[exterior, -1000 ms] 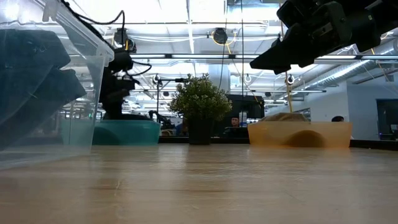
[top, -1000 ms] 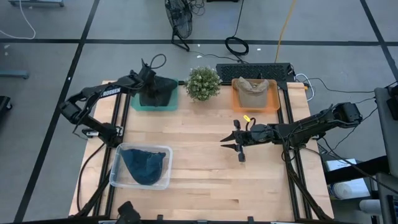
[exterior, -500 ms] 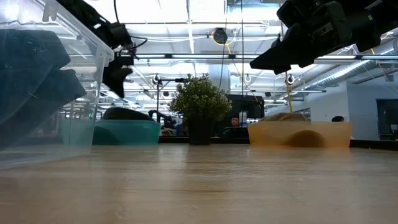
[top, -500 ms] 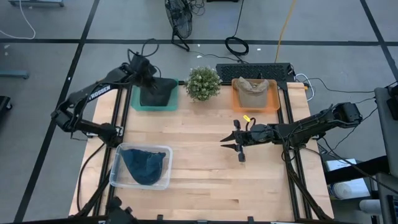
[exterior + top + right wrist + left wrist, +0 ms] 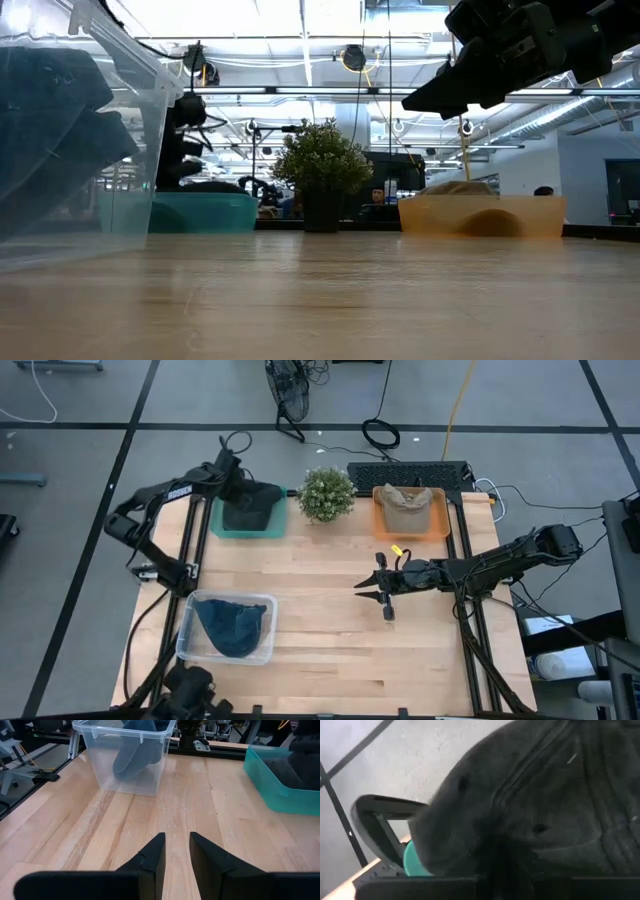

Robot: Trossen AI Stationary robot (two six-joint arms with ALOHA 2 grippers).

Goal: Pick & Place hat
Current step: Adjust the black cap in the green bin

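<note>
A dark grey hat (image 5: 250, 508) lies in the teal bin (image 5: 216, 530) at the table's far left and fills the left wrist view (image 5: 535, 805). My left gripper (image 5: 234, 476) hangs over the bin's far-left corner, close above the hat; in the low view it shows as (image 5: 180, 140). A tan hat (image 5: 403, 506) rests in the orange bin (image 5: 440, 530). A blue hat (image 5: 232, 626) sits in the clear bin (image 5: 186, 650). My right gripper (image 5: 176, 840) is open and hovers above the bare middle of the table (image 5: 372, 590).
A potted plant (image 5: 327, 493) stands between the teal and orange bins at the far edge. A keyboard (image 5: 408, 472) lies behind the orange bin. Bare wood stretches across the table's middle and near right (image 5: 420, 650). The clear bin (image 5: 125, 750) lies ahead of my right gripper.
My left gripper rose from the teal bin, swung toward the far edge, then came back down close over the dark hat, which stayed in the bin. My right arm kept still.
</note>
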